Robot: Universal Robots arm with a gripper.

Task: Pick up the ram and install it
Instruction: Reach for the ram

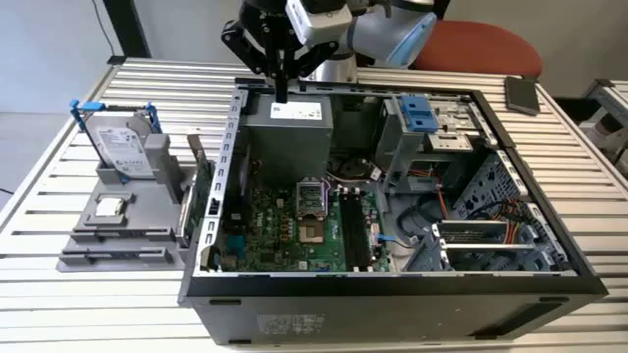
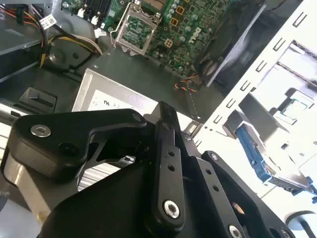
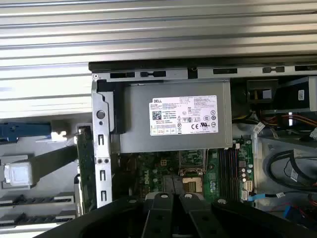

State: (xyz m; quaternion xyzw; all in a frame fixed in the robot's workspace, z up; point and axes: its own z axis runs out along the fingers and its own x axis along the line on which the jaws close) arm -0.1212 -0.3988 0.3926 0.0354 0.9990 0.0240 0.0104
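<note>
**Jaws shut above the computer box**

The black gripper (image 1: 282,95) has its jaws pressed tight together. It hangs over the grey metal power box (image 1: 287,136) at the back of the open black computer case (image 1: 393,283). The ram (image 1: 123,237), a long thin dark stick, seems to sit in the grey plastic rack (image 1: 147,195) outside the case (on the exterior view's left), well apart from the gripper.

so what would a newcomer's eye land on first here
The open computer case lying on the slatted table, its green motherboard exposed. The black gripper hangs over the grey power supply at the case's far end. At the exterior view's left, a silver hard drive stands in a blue frame.
</note>
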